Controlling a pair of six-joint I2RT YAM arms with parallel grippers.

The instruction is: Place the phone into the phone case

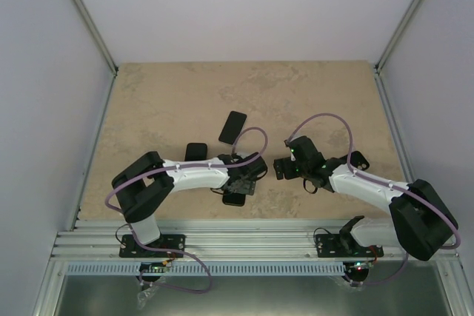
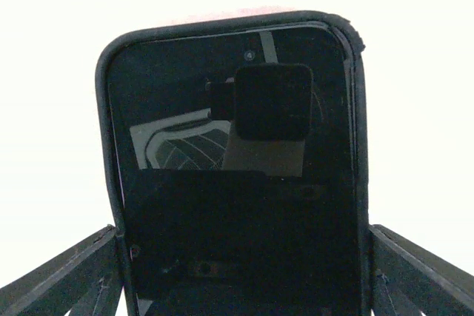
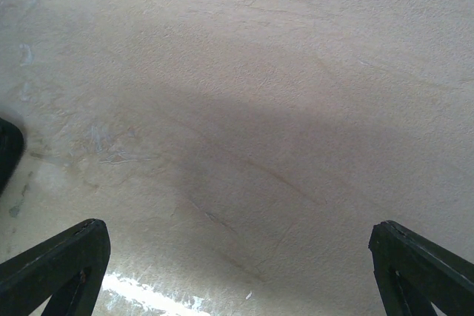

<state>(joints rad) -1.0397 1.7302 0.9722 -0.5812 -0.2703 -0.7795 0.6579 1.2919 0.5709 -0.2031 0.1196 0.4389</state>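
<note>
Seen from above, two white robot arms reach over a beige stone-patterned table (image 3: 259,72) that I am operating remotely. The phone (image 2: 237,146) lies flat at 6 o'clock on the table, near the arm bases, directly under my left tool (image 2: 243,246). In the left wrist view its glossy black screen faces up and mirrors the camera. The black phone case (image 2: 104,131) shows as a raised rim running around the screen's two sides and far end, so I judge the phone to be sitting in the case. The rim's far right corner (image 2: 354,35) looks slightly lifted, not quite flush. The left tool's two fingers (image 2: 81,264) stand either side of the cased phone, right at its edges. I cannot tell whether they are pressing on it or only straddling it. My right tool (image 3: 237,231) hovers at 3 o'clock from the left one, fingers spread wide over bare table, holding nothing. A second flat black slab (image 1: 232,126) lies at 12 o'clock from the left tool and a smaller dark item (image 1: 195,152) at 10 o'clock; I cannot identify either. I read this as the final seating step. The next move calls for pressing that raised corner down until the rim wraps the phone evenly, without sliding it on the table.
</note>
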